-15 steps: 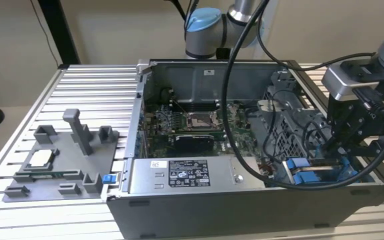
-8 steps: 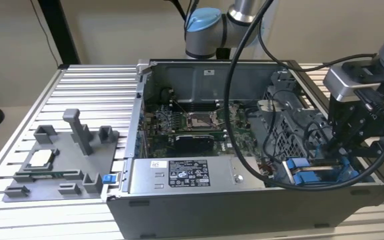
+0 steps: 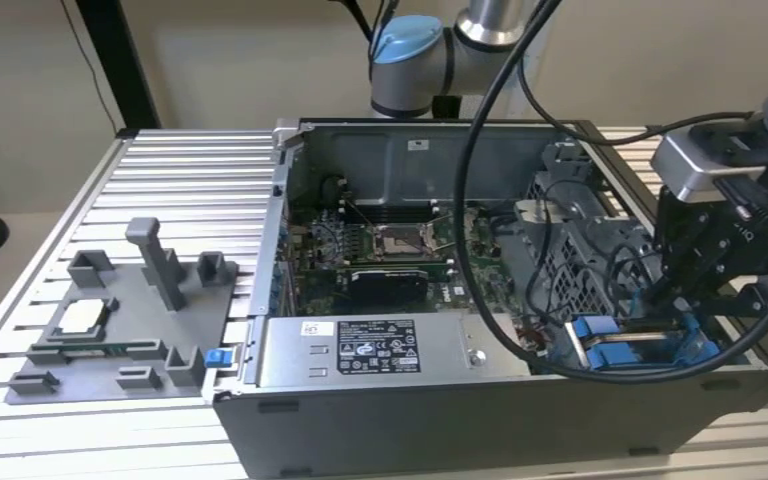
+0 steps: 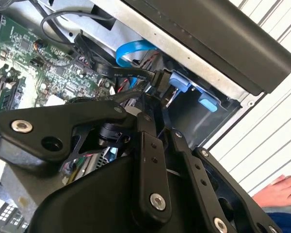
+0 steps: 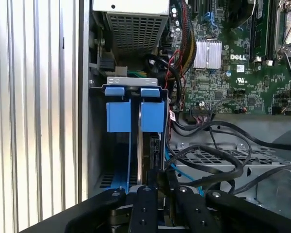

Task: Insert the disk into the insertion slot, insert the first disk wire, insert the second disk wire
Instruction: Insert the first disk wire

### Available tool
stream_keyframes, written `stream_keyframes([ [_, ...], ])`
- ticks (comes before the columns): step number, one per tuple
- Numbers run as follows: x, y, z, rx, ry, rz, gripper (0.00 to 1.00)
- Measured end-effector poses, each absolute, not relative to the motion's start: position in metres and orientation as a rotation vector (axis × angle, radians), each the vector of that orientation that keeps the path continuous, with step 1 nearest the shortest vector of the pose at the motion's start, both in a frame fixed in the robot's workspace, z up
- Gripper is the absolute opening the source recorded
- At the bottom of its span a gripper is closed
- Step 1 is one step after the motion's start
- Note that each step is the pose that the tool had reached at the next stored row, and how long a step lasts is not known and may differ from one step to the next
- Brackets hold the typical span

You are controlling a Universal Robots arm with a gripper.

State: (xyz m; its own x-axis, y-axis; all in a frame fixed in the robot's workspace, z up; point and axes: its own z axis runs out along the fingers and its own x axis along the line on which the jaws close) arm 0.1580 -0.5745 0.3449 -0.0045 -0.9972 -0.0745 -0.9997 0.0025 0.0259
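The disk [image 5: 153, 116] sits edge-on in its bright blue carrier inside the insertion slot [image 5: 132, 81], a grey metal bay at the case's corner on the exterior view's right [image 3: 638, 345]. My gripper [image 3: 694, 318] hangs directly over that bay. In the second wrist view my gripper [image 4: 155, 97] has its fingers [image 4: 146, 141] drawn together on the black plug of a disk wire [image 4: 158, 78], which rests beside a blue tab [image 4: 178, 81]. In the first wrist view my gripper [image 5: 157, 178] is just short of the disk's rear edge.
The open computer case [image 3: 491, 420] lies on a ribbed metal table [image 3: 184, 190]. Loose black cables [image 5: 208, 160] and a blue cable [image 4: 131, 51] crowd the bay. A grey peg tray [image 3: 117, 320] lies at the exterior view's left. A person's hand [image 4: 281, 189] rests beside the case.
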Motion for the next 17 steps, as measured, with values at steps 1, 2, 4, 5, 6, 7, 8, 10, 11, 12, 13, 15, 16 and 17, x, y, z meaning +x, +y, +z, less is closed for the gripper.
stream_keyframes([
  [1,0.158,-0.5745,0.3449,-2.195,2.203,0.119,0.0],
  [2,0.158,-0.5745,0.3448,-2.199,2.208,0.129,0.0],
  [4,0.158,-0.5745,0.3448,-2.208,2.219,0.153,0.0],
  [5,0.158,-0.5745,0.3449,-2.211,2.223,0.161,0.0],
  [6,0.1579,-0.5745,0.3449,-2.212,2.223,0.163,0.0],
  [7,0.1579,-0.5745,0.3449,-2.211,2.223,0.163,0.0],
  [8,0.158,-0.5745,0.3449,-2.212,2.224,0.165,0.0],
  [10,0.158,-0.5745,0.3447,-2.213,2.224,0.165,0.0],
  [11,0.158,-0.5745,0.3447,-2.213,2.224,0.165,0.0],
  [12,0.158,-0.5745,0.3447,-2.213,2.225,0.165,0.0],
  [13,0.158,-0.5745,0.3447,-2.213,2.225,0.165,0.0],
  [15,0.158,-0.5745,0.3447,-2.213,2.225,0.165,0.0],
  [16,0.158,-0.5745,0.3447,-2.213,2.225,0.165,0.0],
  [17,0.158,-0.5745,0.3446,-2.213,2.224,0.165,0.0],
])
